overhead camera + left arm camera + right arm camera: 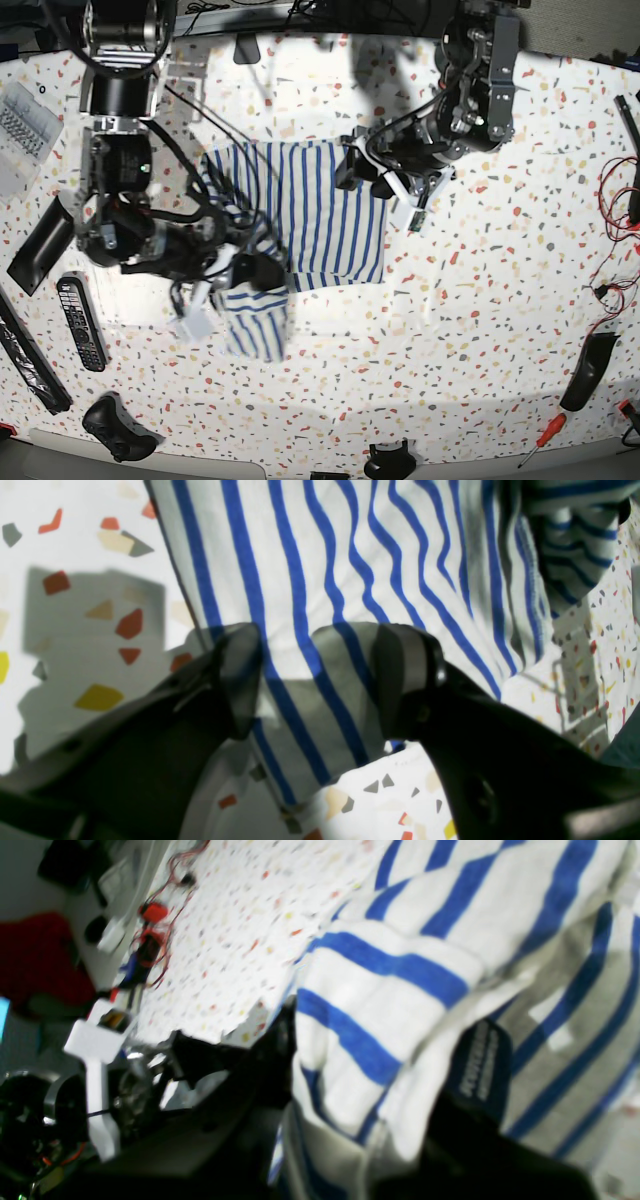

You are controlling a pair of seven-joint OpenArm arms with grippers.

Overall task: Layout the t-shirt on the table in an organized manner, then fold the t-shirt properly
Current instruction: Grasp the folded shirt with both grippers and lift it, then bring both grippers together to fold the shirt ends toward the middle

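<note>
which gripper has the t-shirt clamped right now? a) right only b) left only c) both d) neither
a: in the right wrist view the right gripper is shut on a bunch of the t-shirt, while in the left wrist view the left gripper hangs open over the cloth with nothing between its fingers.

the large short-sleeved white cloth t-shirt with thin blue stripes lies partly spread on the wide white terrazzo-look table speckled with red, grey and yellow chips, toward its middle-left. one bunched part hangs raised off the table at the shirt's near-left corner, where a small dark tag shows.
</note>
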